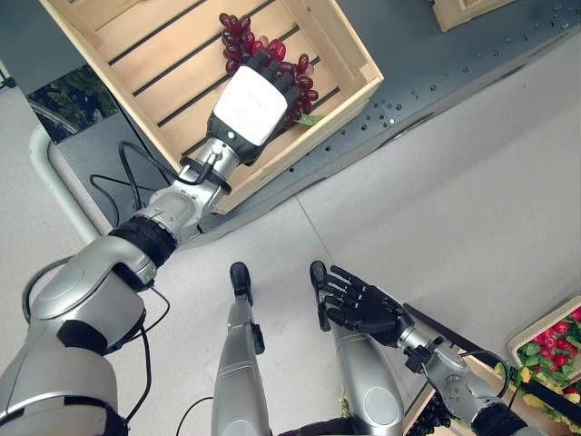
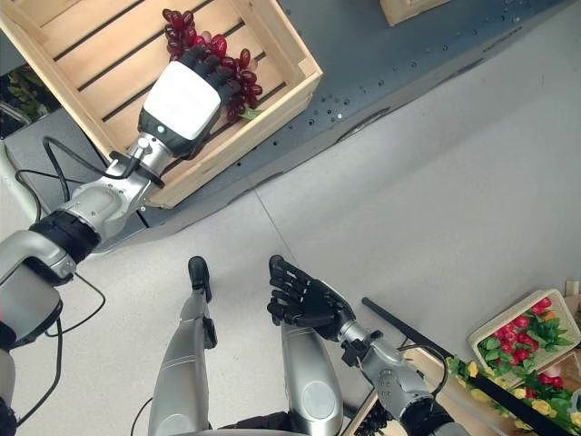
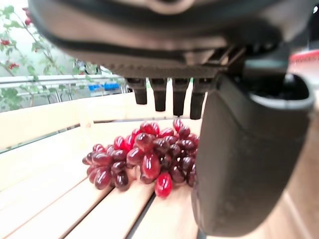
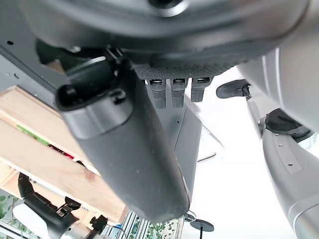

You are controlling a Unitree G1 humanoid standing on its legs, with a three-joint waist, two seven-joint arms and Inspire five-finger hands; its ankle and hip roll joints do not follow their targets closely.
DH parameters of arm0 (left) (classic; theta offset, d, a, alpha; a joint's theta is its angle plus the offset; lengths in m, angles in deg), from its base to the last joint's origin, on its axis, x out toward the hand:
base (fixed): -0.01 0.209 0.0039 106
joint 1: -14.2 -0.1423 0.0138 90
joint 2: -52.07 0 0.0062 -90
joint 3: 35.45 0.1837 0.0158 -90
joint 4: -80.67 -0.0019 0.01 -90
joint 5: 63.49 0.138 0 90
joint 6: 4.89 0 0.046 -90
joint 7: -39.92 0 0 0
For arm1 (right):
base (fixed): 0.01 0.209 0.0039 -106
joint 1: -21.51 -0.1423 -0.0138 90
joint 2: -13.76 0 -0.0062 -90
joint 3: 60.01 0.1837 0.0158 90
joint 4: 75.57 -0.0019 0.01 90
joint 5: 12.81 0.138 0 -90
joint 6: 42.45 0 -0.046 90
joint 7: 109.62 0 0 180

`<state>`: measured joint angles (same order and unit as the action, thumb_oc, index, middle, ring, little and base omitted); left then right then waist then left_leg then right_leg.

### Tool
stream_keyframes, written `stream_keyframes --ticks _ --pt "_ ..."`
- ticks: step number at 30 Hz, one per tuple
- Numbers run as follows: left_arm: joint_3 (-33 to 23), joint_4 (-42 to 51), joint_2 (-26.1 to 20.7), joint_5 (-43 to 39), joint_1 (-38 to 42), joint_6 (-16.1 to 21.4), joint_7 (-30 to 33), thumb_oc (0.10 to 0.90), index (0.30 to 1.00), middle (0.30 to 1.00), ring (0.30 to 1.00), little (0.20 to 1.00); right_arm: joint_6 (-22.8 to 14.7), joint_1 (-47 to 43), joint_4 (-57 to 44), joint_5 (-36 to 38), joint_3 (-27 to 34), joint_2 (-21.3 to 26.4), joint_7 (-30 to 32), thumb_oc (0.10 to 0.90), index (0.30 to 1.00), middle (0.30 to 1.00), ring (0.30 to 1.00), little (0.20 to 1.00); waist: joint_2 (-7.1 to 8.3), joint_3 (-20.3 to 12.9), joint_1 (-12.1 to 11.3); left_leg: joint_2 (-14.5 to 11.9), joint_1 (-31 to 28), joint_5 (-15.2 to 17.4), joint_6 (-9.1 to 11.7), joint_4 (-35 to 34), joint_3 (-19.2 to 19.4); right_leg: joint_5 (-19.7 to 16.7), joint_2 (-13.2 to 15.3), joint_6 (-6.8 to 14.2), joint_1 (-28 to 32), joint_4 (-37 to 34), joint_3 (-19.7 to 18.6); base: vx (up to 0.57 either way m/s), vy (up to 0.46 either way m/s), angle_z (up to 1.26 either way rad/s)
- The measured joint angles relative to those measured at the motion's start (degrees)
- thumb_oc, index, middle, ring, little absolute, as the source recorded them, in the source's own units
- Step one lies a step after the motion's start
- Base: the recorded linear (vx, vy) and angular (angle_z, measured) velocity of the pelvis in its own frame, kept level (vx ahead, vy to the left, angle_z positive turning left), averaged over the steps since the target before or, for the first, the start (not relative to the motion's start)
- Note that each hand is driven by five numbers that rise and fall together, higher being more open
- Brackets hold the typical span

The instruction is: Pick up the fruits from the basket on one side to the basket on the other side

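My left hand [image 1: 251,107] hangs over the wooden crate [image 1: 145,54], fingers straight and holding nothing. The grapes [image 3: 144,157] lie on the crate's slats just beyond and under my fingertips; from the wrist view I judge there is a small gap, so no grasp yet. The grapes may be either just delivered or about to be lifted; I cannot tell which. My right hand [image 2: 304,300] waits low, fingers relaxed and empty, well apart from the crate.
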<state>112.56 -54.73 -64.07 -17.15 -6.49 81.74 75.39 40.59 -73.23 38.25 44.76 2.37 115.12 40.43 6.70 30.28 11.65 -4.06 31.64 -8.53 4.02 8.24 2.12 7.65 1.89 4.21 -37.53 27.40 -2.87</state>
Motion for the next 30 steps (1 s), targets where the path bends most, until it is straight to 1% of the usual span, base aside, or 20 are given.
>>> stream_keyframes --ticks 2,6,7,9,13,17,21,25,28,30 --pt "0.25 -1.93 1.14 -0.19 1.18 -0.23 -0.02 0.800 0.900 0.900 0.900 0.900 -0.01 0.02 0.09 1.44 0.05 -0.01 0.00 0.800 0.900 0.900 0.900 0.900 0.00 0.00 0.35 -0.01 1.06 0.01 0.00 0.36 0.05 -0.04 -0.01 0.02 -1.05 0.33 -0.06 0.00 0.000 0.00" --pt "0.80 -3.73 2.47 -0.11 1.53 -1.20 0.03 0.800 0.900 0.900 0.900 0.900 -0.02 -0.27 0.15 1.44 0.05 -0.27 0.07 0.800 0.900 0.900 0.900 0.900 0.03 -0.01 1.21 0.02 1.64 0.01 -0.06 0.51 0.56 -0.08 0.01 0.05 -2.04 0.75 -0.46 0.01 -0.005 -0.04" --pt "0.79 -4.76 2.87 -0.14 1.76 -1.36 0.41 0.800 0.900 0.900 0.900 0.900 -0.07 -0.42 0.07 1.45 0.08 -0.43 0.08 0.800 0.900 0.900 0.900 0.900 0.05 -0.03 1.76 0.01 1.80 0.10 -0.15 0.61 0.81 -0.08 0.03 0.05 -2.22 0.74 -0.50 0.03 -0.009 -0.05" --pt "0.81 -6.54 3.83 -0.14 3.18 -1.40 0.79 0.800 0.900 0.900 0.900 0.900 -0.35 -0.61 0.16 1.50 0.11 -0.61 0.08 0.800 0.900 0.900 0.900 0.900 0.08 -0.05 1.85 0.02 2.50 0.20 -0.29 0.79 1.38 -0.19 -0.01 0.21 -3.07 0.77 -1.05 0.03 -0.006 -0.09" --pt "0.78 -7.44 3.81 -0.11 4.06 -2.08 3.20 0.800 0.900 0.900 0.900 0.900 -0.35 -0.96 0.69 1.48 0.02 -1.09 0.10 0.800 0.900 0.900 0.900 0.900 0.10 -0.06 2.76 0.13 2.86 0.45 -0.55 0.94 2.02 -0.33 0.05 0.44 -3.60 0.66 -1.67 0.02 0.005 -0.07" --pt "0.80 -7.42 4.01 0.04 4.41 -2.03 3.32 0.800 0.900 0.900 0.900 0.900 -0.35 -1.15 0.65 1.49 0.06 -1.09 0.10 0.800 0.900 0.900 0.900 0.900 0.12 -0.07 2.85 0.15 3.04 0.56 -0.68 0.97 2.35 -0.39 0.04 0.55 -3.88 0.61 -1.91 0.01 0.004 -0.02" --pt "0.83 -7.35 4.36 0.03 5.35 -2.23 2.44 0.800 0.900 0.900 0.900 0.900 -0.35 -1.62 0.64 1.50 0.08 -1.10 0.11 0.800 0.900 0.900 0.900 0.900 0.16 -0.10 2.49 0.18 3.86 0.80 -0.52 1.30 2.36 -0.47 0.10 0.69 -4.51 0.67 -1.92 0.00 0.000 0.00" --pt "1.45 -7.29 4.62 0.05 6.27 -2.71 1.57 0.800 0.900 0.900 0.900 0.900 -0.35 -1.70 0.65 1.50 0.12 -1.12 0.17 0.800 0.900 0.900 0.900 0.900 0.17 -0.10 2.34 0.24 4.56 1.01 -0.83 1.65 2.36 -0.64 0.18 0.94 -4.96 0.61 -1.97 0.00 0.000 0.00" --pt "2.41 -7.53 5.15 -0.01 7.32 -4.78 -1.44 0.800 0.900 0.900 0.900 0.900 -0.35 -1.73 0.66 1.55 0.14 -1.21 0.54 0.800 0.900 0.900 0.900 0.900 0.17 -0.10 2.41 0.32 4.95 1.02 -0.84 2.04 2.36 -0.77 0.24 1.10 -5.05 0.33 -2.01 0.00 0.000 0.00" --pt "2.77 -7.65 5.39 -0.35 7.66 -5.16 -2.54 0.800 0.900 0.900 0.900 0.900 -0.35 -1.73 0.66 1.59 0.12 -1.22 0.77 0.800 0.900 0.900 0.900 0.900 0.17 -0.11 2.47 0.40 5.01 1.07 -0.91 2.04 2.41 -0.80 0.34 1.16 -5.04 0.18 -2.03 0.00 0.000 0.00"
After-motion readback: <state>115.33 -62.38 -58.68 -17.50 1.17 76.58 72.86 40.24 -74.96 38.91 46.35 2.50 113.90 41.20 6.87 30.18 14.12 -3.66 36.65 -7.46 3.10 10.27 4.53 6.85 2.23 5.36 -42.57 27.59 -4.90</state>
